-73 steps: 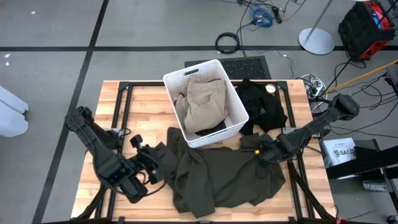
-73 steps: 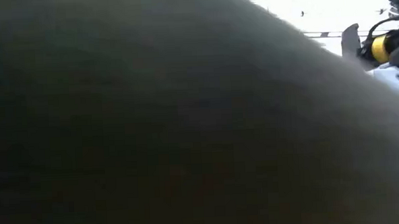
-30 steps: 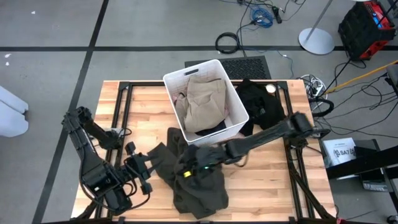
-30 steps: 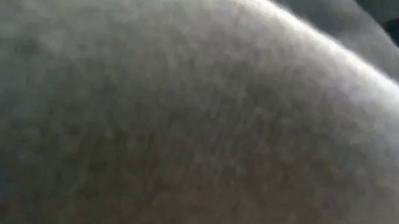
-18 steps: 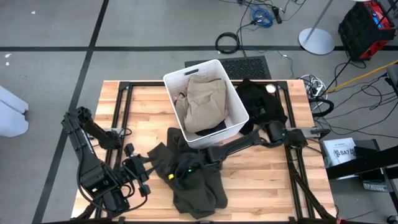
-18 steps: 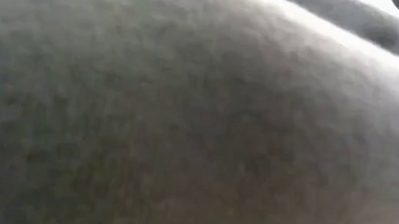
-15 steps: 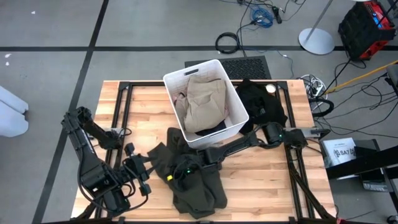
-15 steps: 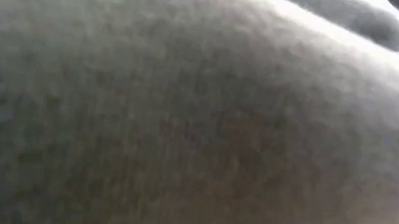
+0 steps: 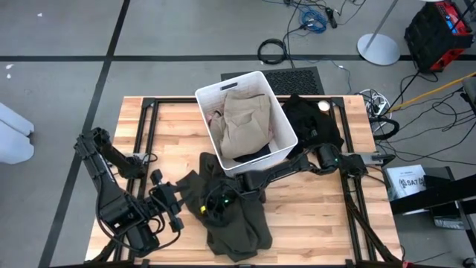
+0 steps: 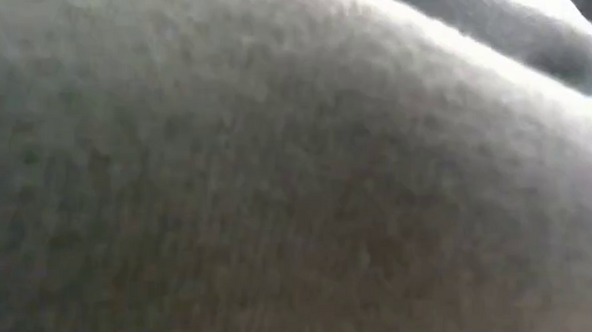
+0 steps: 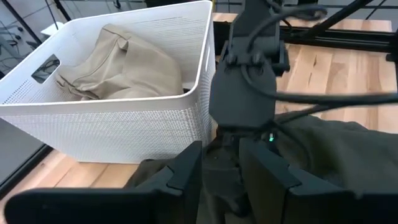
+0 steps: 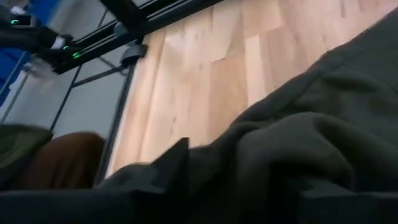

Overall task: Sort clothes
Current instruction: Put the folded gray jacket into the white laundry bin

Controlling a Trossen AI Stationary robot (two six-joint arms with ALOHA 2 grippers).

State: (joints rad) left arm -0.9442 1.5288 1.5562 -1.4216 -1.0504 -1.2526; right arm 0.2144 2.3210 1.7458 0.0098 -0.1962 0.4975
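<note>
A large dark olive garment (image 9: 238, 223) lies folded over itself near the table's front middle, and its cloth fills the low view (image 10: 277, 187). My left gripper (image 9: 178, 202) is part open over its left edge. My right gripper (image 9: 212, 202) reaches in from the right, low over the garment's left part. Its fingers stand apart in the right wrist view (image 12: 242, 186), with olive cloth (image 12: 311, 124) bunched between and over them. Khaki clothes (image 9: 242, 119) fill the white bin (image 9: 204, 93). A black garment (image 9: 312, 126) lies on the table to the bin's right. My left gripper is above the olive garment's left edge (image 11: 221, 180), coming from the table's left and slanting down. Whether any cloth is between its two fingers (image 11: 186, 171), one layer or several, I cannot tell. The edge and the rest lie slack on the table. My right gripper's open fingers (image 12: 171, 165) lie in the folded-over cloth, which rests against them. No pinch shows.
The white bin (image 11: 124, 118) stands at the table's far middle, just beyond the garment. Bare wood (image 9: 320, 216) shows at the front right, and more at the far left (image 9: 171, 126). The table's black frame rails (image 9: 145, 134) run along both sides.
My right gripper has gone toward the table's left edge, onto the garment. The garment's right part, brought over earlier, now lies in a narrow folded heap on its left part. The left edge has stayed where it was below my left gripper.
</note>
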